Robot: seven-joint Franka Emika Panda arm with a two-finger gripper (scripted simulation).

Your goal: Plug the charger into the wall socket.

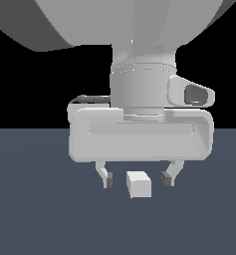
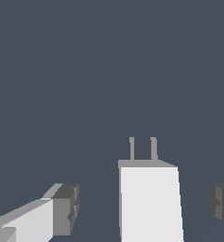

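Charger [image 1: 138,184] between open tool [image 1: 138,178] fingers.

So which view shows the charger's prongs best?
The wrist view: the charger fills the foreground, with two thin prongs standing out from its far end. The exterior view shows only a small plain block between the open gripper's fingers, no prongs visible.

Matt off-white charger [image 1: 138,184], dull-grey prongs [image 2: 142,148]
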